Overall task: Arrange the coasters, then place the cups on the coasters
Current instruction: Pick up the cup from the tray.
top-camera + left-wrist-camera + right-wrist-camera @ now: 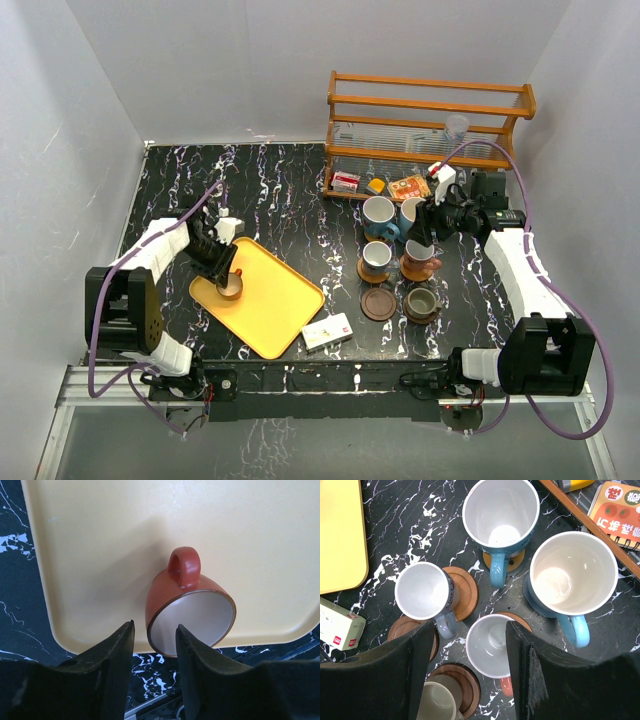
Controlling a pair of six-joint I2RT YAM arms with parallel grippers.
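Pickup of the last cup looks like the step in hand. Left gripper [155, 626] is unclenched, its jaws astride the near rim of the orange-brown mug [192, 615], on the yellow tray [150, 520] just beneath. Next it needs a firm pinch, then a carry to the bare coaster [378, 303], well off to its right.

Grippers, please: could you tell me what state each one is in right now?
Left gripper: open, jaws astride the rim of the orange-brown mug.
Right gripper: open, above an orange-handled mug.
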